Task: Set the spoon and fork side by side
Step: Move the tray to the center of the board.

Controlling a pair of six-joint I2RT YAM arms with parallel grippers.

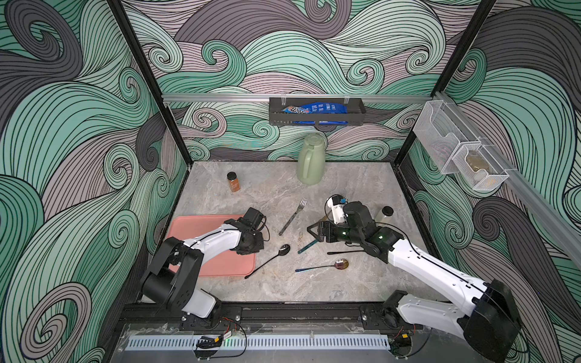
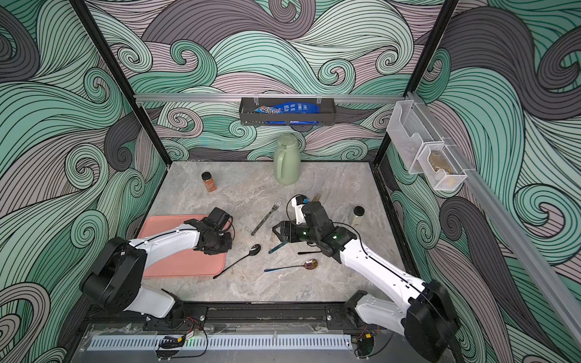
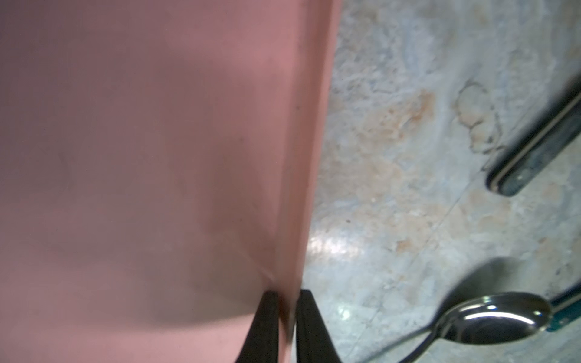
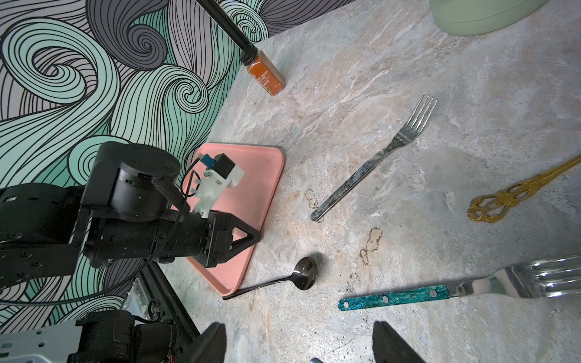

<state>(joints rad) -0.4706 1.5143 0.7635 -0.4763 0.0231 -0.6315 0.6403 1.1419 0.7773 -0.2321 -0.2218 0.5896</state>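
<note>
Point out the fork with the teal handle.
The teal-handled fork lying before the right gripper, rivets along its handle. The silver fork farther off has a dark marbled handle; the gold utensil has an ornate handle.

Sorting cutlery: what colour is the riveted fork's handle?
The fork handle is marbled teal; clearest in the right wrist view.

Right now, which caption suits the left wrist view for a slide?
Left claw clamps the pink tray rim; black spoon nearby on the marble table.
</note>
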